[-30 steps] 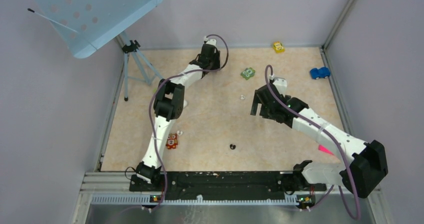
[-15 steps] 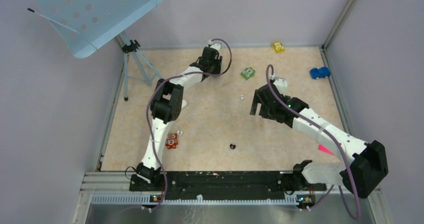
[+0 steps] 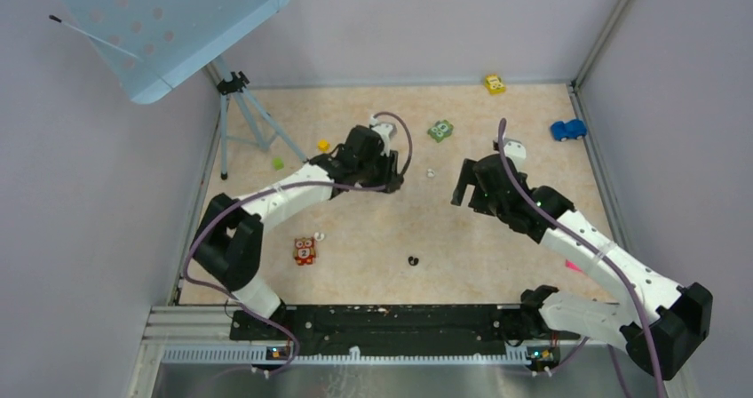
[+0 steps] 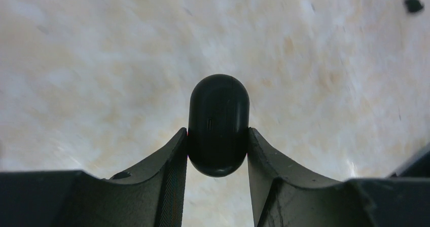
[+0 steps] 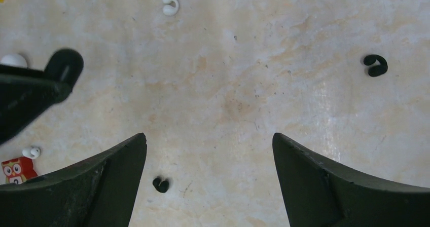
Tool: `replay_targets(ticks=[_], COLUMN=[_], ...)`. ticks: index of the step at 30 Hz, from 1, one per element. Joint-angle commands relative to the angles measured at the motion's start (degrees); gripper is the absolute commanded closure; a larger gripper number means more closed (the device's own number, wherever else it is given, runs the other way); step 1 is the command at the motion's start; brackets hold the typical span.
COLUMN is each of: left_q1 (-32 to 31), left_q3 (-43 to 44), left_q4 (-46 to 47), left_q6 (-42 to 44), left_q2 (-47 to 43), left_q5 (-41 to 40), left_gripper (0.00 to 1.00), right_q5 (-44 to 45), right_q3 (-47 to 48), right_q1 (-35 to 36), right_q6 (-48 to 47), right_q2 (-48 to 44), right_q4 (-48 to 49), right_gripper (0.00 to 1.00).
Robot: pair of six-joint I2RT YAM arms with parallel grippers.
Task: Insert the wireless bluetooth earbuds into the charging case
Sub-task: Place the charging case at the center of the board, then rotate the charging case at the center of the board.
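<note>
Left gripper [image 4: 217, 136] is clamped on the case [image 4: 218, 115], a black pill shape pinched across its short sides. Its long axis runs straight out along the fingers, and most of it sticks out past the tips. It hangs over bare table and we can't see any open lid from here, so it looks closed to us.

Right gripper [image 5: 209, 136] is spread wide with nothing in it.

What the next move hangs on: the white bud [image 3: 430, 172] lies on the table between the two grippers, just right of the left one and up-left of the right one. It's near both, but only the right arm is free, so we'd guess that one fetches it.

In the right wrist view a black bud [image 5: 161, 184] lies just under the left finger and another black bud [image 5: 375, 65] is off to the right. A second white bud [image 5: 31, 152] lies just beside the owl toy [image 5: 15, 170], closer to the left arm.

Writing: no brand on the case, only a tiny mark on its face that we can't read. The owl has a 2 on its belly.
</note>
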Motion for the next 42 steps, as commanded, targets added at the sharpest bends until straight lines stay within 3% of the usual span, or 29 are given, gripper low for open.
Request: replay_targets(ticks=[1,5,9,19,22,27,33,39,42], left_q1=[-7.6,-14.9,-19.2,-21.3,-21.3,-21.2,-17.2,-5.8,-1.5], left_q3=[-9.8,-12.8,-12.6,-9.0,-8.3,-1.1,3.3,-1.9,-4.7], left_q4=[2.1,3.6,6.2,7.0,8.7,5.1,0.0,-2.2,-5.2], left_q6=[-6.7,-9.6,-11.1,-12.0,-12.1,-9.2,-5.6,-6.3,-4.1], left_q2=[-6.8,-6.9,-3.5,2.6,3.8,8.2,4.7,-4.6,-8.7], left_q5=[-2.7,-10.0,-12.2,-13.0,-13.4,-9.7,-2.1,9.5,10.3], left_gripper=[0.63,0.64,0.64,0.57,0.5,0.28,0.23,0.24,0.16], right_q5=[3.3,3.5,2.5,2.2,1.6,0.9,0.6,-4.7,-6.8], right_q3=[-1.8,-3.2,-3.9,-5.9,-6.7,-6.4,-7.1,-11.1,-12.6], right_q1=[0.3,0.3,0.4,0.3,0.4,0.4,0.4,0.9,3.4], right_q6=[3.3,4.9,4.7,7.6,8.9,8.9,9.0,13.7,17.3], right_q2=[-3.1,-4.5,-5.1,-8.1,-8.0,-7.0,-6.7,-4.7,-0.9], right_q4=[-2.3,-3.9,-4.5,-3.6,-3.3,-3.6,-2.5,3.7,8.0], right_gripper=[0.08,0.08,0.08,0.08,0.08,0.1,0.1,0.12,0.09])
